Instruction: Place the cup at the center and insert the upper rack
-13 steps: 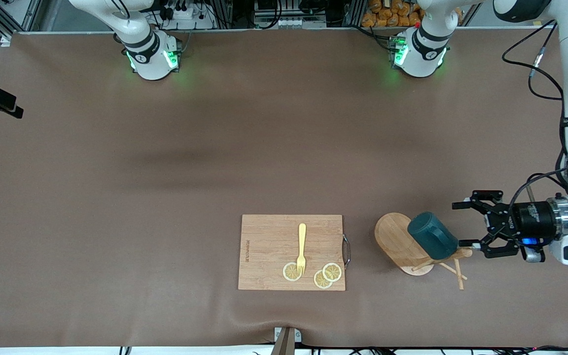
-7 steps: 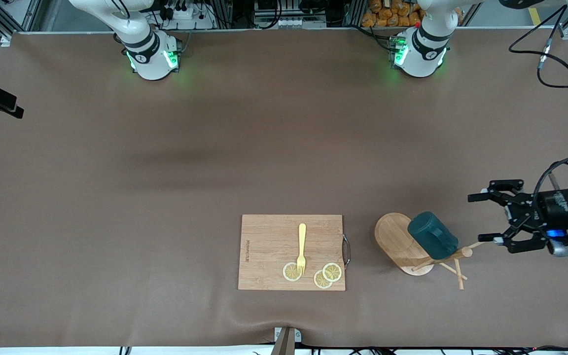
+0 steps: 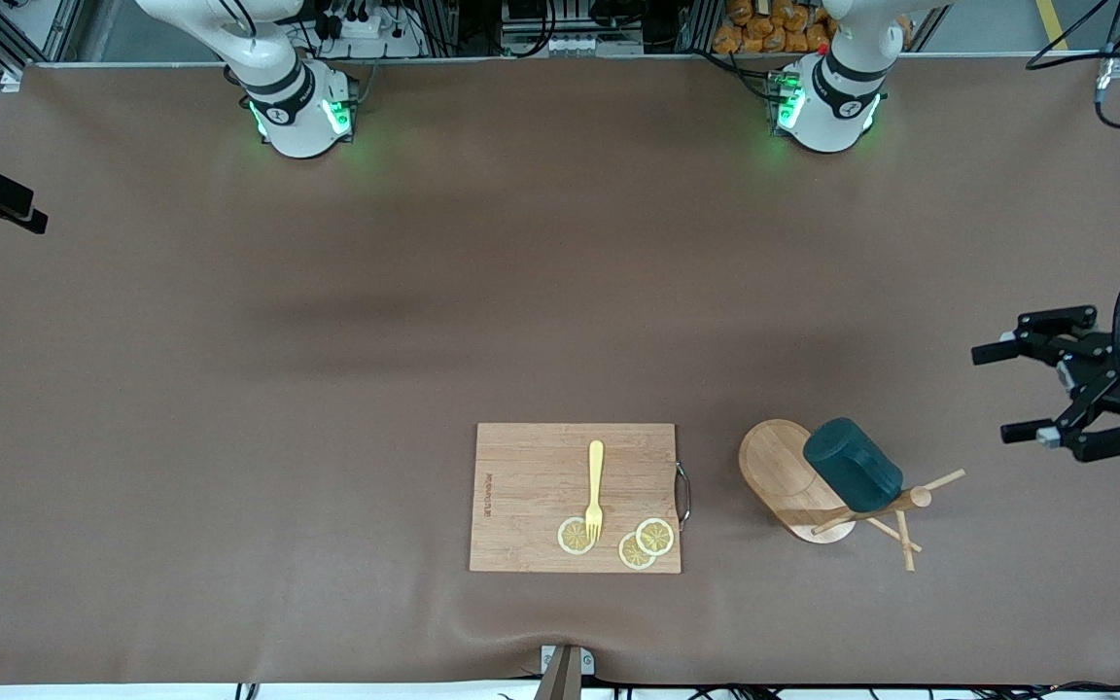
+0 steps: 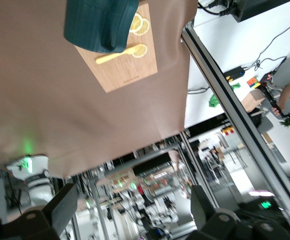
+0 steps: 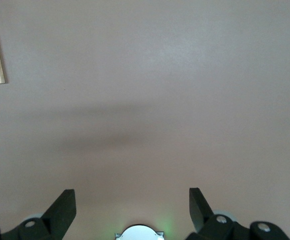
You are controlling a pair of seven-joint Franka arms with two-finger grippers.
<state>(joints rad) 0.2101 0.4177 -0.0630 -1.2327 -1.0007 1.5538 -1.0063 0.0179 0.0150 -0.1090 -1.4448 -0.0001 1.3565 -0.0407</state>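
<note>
A: State the position of the cup (image 3: 853, 464).

B: The cup lies tilted on the rack (image 3: 793, 479), over its oval base and against the post. The rack itself stands upright on the table (image 3: 424, 292), toward the left arm's end, beside the board (image 3: 531, 476). A fork (image 3: 595, 489) and lemon slices (image 3: 644, 543) rest on the board.

A: State the condition of the left hand (image 3: 1019, 390).

B: Its fingers are spread wide and hold nothing. It is in the air over the table's edge at the left arm's end, apart from the rack.

A: And the right hand (image 5: 132, 202)?

B: It waits over bare table, fingers wide apart, holding nothing.
</note>
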